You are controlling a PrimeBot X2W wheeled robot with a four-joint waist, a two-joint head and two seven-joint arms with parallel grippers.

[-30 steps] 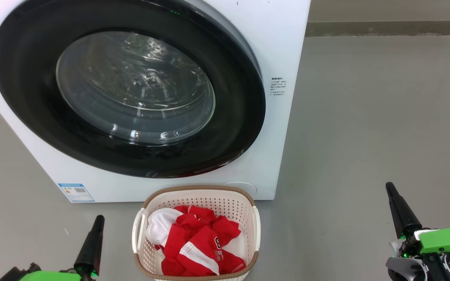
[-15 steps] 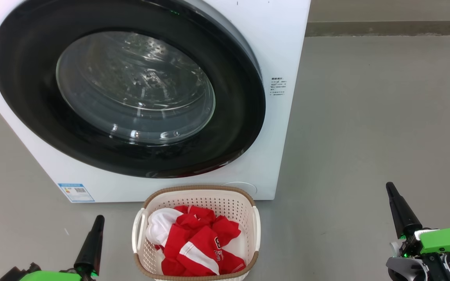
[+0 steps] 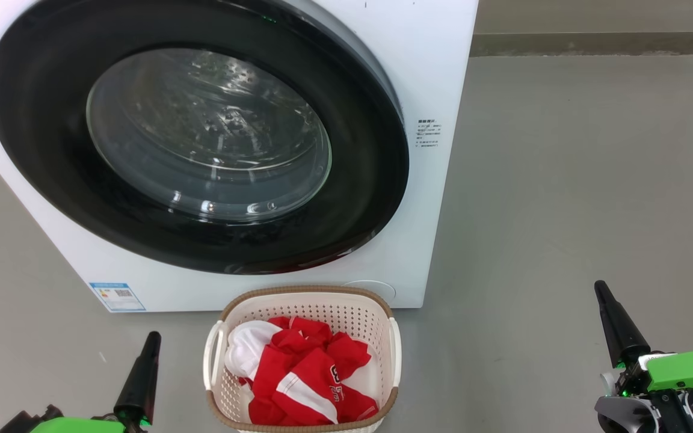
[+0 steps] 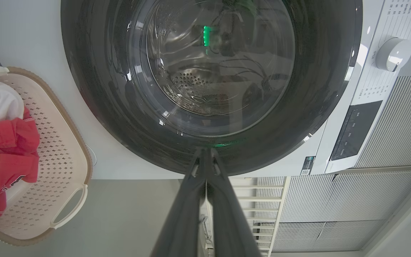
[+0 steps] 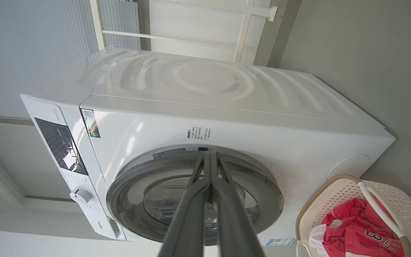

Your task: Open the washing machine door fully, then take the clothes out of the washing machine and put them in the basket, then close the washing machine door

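**Laundry out, door to.** The left claw point(image 3: 151, 340) sits low at the left, its two dark fingers pressed together and gripping nothing. Ahead of it and up to its right, the door point(image 3: 202, 138) lies against the front of the washer point(image 3: 437, 72). It appears shut, though whether it has clicked home cannot be told. Through the glass only bare perforated drum point(image 4: 191, 80) shows, with no red cloth in sight.

Just right of the left claw, between it and the other one, the basket point(image 3: 305, 292) stands on the floor point(image 3: 563, 180), close against the foot of the washer. The clothes point(image 3: 301, 373) are heaped inside it, red with white parts and a printed number showing. Well off to the basket's right, the right claw point(image 3: 600, 290) points up and forward, fingers closed and empty, apart from both basket and washer.

By the look of it, the job is at or near its end. The clothes are in the basket and the door is back against the machine. Neither claw is near anything it would need to work on. At most, a check that the door has caught may be left.
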